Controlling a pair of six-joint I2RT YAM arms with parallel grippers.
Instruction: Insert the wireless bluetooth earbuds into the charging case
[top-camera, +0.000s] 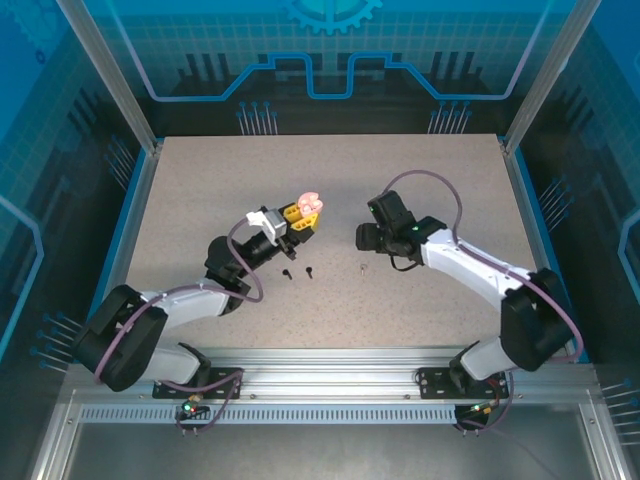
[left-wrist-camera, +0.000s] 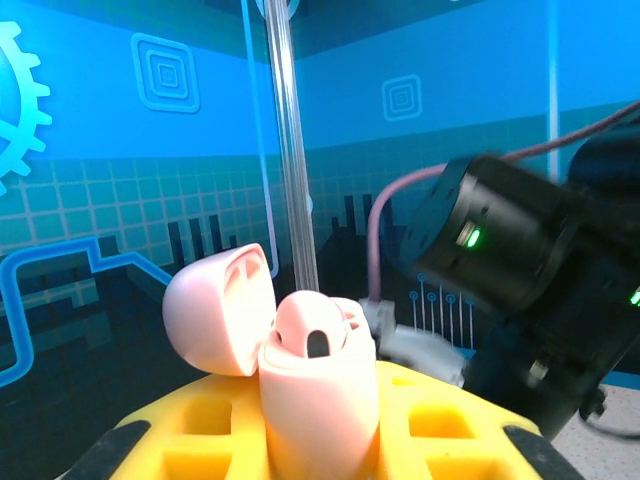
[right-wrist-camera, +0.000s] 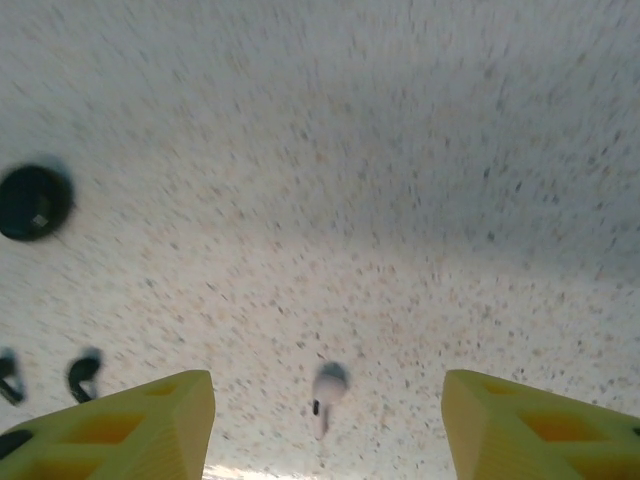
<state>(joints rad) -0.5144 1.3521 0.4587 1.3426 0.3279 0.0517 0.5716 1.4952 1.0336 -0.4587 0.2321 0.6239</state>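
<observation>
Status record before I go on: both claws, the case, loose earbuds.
left claw: shut on pink case, lid open
right claw: open, above table
pale earbud: on table below right claw, not gripped
black earbuds: two, loose on table near left arm

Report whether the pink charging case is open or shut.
Open. The pink charging case has its lid swung back on its hinge beside the body, leaving the inside uncovered.

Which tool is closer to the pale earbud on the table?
Right. The right tool hangs open over the earbud; left tool sits farther left, gripping the pink case.
</observation>
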